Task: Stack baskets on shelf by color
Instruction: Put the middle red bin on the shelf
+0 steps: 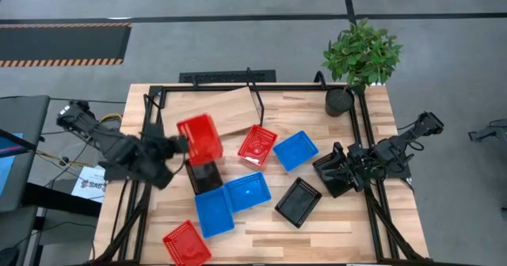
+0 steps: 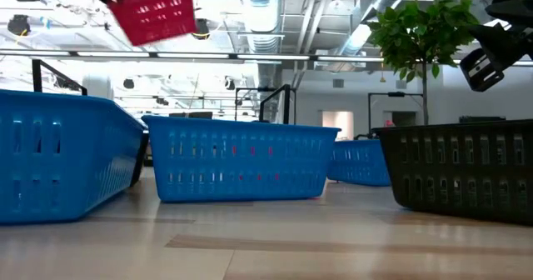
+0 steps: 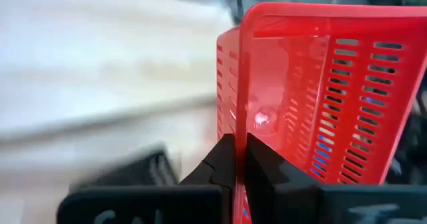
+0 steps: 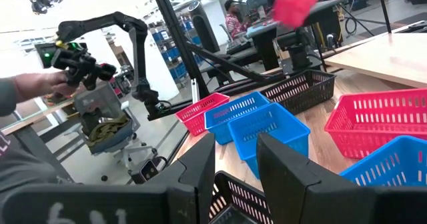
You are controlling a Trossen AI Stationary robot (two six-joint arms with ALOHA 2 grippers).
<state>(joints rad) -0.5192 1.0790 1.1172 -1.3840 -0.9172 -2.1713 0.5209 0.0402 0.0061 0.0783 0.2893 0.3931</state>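
Near edge of tabletop (image 1: 317, 226): a red basket (image 1: 187, 243), two blue baskets (image 1: 232, 201) and a black basket (image 1: 298, 201) lie loose, w/ right gripper (image 1: 339, 169) waiting beside the black one, jaws open on nothing. Mid-left, left gripper (image 1: 176, 146) has jaws closed on the rim of the lifted red basket (image 1: 200, 138), held in the air above another black basket (image 1: 206, 176). Best to carry it level to the shelf (image 1: 222, 112) just beyond and set it square at one end, leaving room for blue and black; red (image 1: 257, 145) and blue (image 1: 295, 150) baskets near shelf's right corner and the plant (image 1: 360, 54) look clear of that path.
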